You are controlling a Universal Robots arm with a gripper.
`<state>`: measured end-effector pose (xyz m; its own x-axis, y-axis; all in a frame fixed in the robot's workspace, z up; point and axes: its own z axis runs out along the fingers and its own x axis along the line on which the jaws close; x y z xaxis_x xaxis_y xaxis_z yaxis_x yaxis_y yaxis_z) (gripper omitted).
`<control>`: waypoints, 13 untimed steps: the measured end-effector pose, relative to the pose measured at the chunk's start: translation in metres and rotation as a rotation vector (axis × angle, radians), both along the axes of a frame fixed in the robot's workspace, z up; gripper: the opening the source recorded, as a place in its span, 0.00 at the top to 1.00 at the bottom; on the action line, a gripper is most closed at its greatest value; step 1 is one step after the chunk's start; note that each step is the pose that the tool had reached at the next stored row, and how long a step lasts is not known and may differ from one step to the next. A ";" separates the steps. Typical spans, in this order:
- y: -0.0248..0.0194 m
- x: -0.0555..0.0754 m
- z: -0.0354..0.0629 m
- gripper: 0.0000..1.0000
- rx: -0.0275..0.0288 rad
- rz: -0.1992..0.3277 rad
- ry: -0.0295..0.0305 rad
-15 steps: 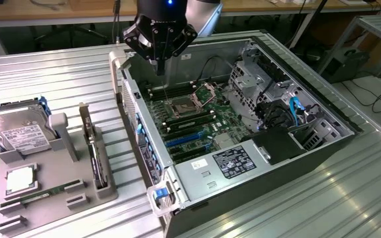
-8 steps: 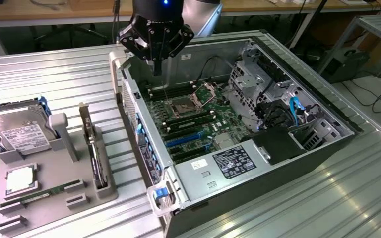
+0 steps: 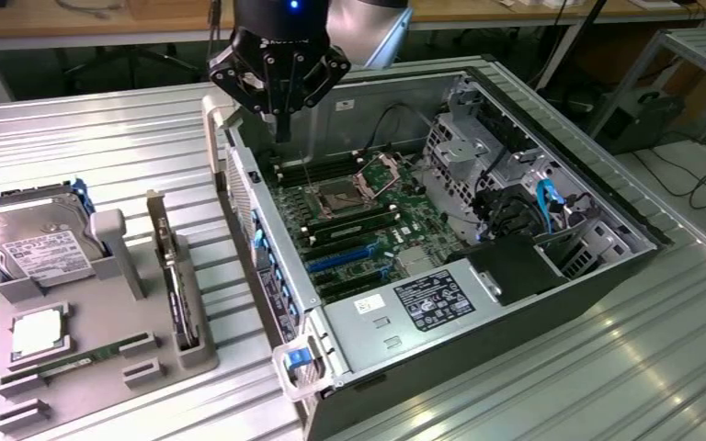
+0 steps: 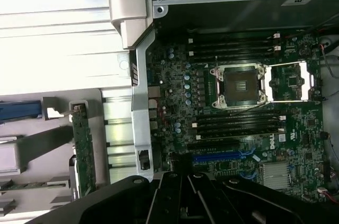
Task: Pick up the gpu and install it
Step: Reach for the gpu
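Observation:
The gpu (image 3: 180, 292) stands on edge in a slot of the grey parts holder (image 3: 108, 377) at the exterior view's left, beside the open computer case (image 3: 598, 266). In the wrist view the gpu (image 4: 82, 147) appears edge-on as a thin green board. My gripper (image 3: 282, 129) hangs over the case's far corner, above the motherboard (image 3: 353, 216), with its fingers shut and nothing between them. It is well apart from the gpu. The gripper (image 4: 184, 177) points down over the motherboard (image 4: 238, 123), near the left ends of the RAM slots.
On the holder, a silver hard drive (image 3: 40, 248) stands at the back, with a silver chip (image 3: 37, 333) and a narrow green RAM stick (image 3: 77, 360) lying in front. Inside the case are the power supply (image 3: 427, 299), the drive cage (image 3: 476, 138) and blue cables (image 3: 547, 207). The table (image 3: 96, 138) is ribbed metal.

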<state>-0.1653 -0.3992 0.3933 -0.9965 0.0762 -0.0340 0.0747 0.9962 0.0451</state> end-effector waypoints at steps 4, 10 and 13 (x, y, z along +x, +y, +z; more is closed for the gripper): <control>0.0000 -0.004 0.0000 0.89 0.0000 0.000 0.0000; -0.0001 -0.009 0.0000 0.89 0.0000 0.000 0.0000; -0.0001 -0.012 0.0000 0.89 0.0000 0.000 0.0000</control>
<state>-0.1773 -0.3992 0.3933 -0.9965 0.0762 -0.0340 0.0746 0.9962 0.0451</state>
